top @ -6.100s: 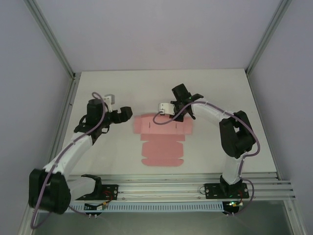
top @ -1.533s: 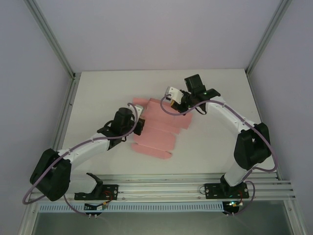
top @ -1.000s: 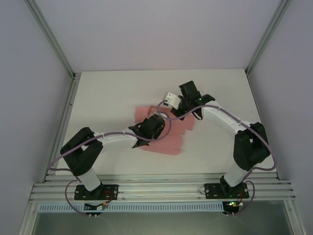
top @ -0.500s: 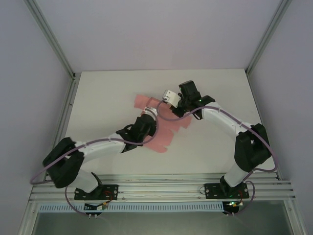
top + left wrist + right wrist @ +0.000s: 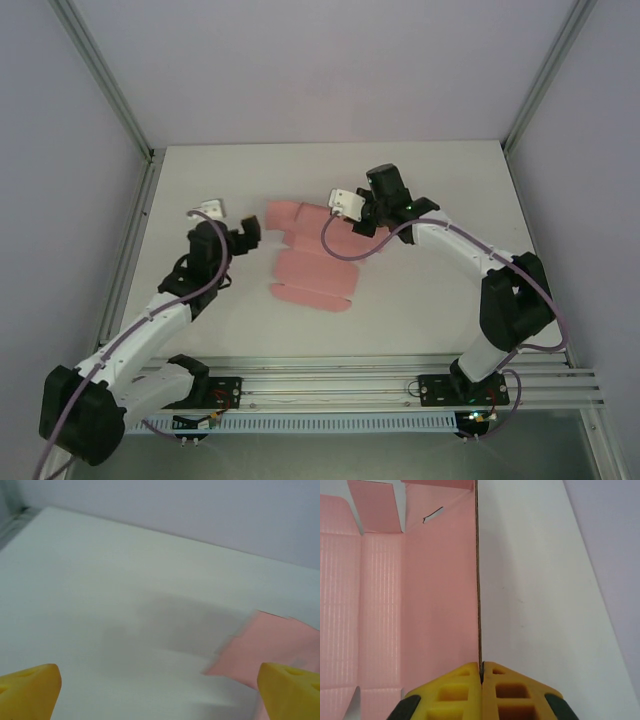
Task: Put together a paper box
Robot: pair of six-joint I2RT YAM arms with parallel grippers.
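White desk [image 5: 450,300], pale walls all round. Paper box [image 5: 310,265] is a flat-ish pink die-cut sheet lying mid-desk, a bit toward the far edge. Right tool [image 5: 481,672] is pinched together on one side panel's edge, nothing but thin card btwn the fingertips [image 5: 455,685]; that panel looks folded up from the rest. Left tool [image 5: 248,235] is wide apart, just left of the sheet, not touching. IMO card's v light, thin, creases easy & slides on the desk, so grab a panel edge near a fold line, not the small flaps.

Bright even light, soft shadows, left-wrist blur
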